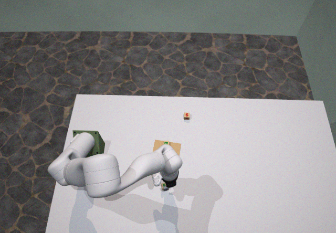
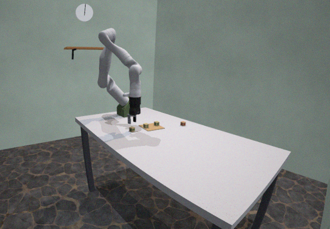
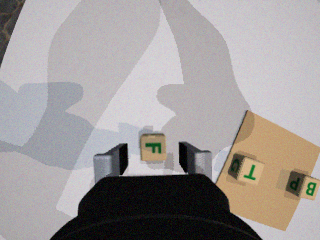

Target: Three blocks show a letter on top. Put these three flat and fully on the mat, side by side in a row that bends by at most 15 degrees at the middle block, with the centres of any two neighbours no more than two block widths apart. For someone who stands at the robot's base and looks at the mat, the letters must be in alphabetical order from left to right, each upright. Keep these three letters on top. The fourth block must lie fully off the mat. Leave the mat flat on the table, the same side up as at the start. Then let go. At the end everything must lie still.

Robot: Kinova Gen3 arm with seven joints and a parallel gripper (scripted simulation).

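Observation:
The F block [image 3: 152,148] lies on the white table, off the mat; it also shows in the top view [image 1: 164,186] and the exterior view [image 2: 131,129]. My gripper [image 3: 153,153] is open and hangs above this block, with the block seen between the two fingers in the wrist view; in the exterior view the gripper [image 2: 131,118] is clearly above the block. The tan mat [image 3: 270,170] holds the T block [image 3: 248,171] and the B block [image 3: 303,186]. The block with a red 6 [image 1: 186,115] lies off the mat, far from it.
The green robot base [image 1: 91,142] stands at the table's left side. My arm covers part of the mat [image 1: 169,144] in the top view. The table's near edge is far from the F block in the exterior view.

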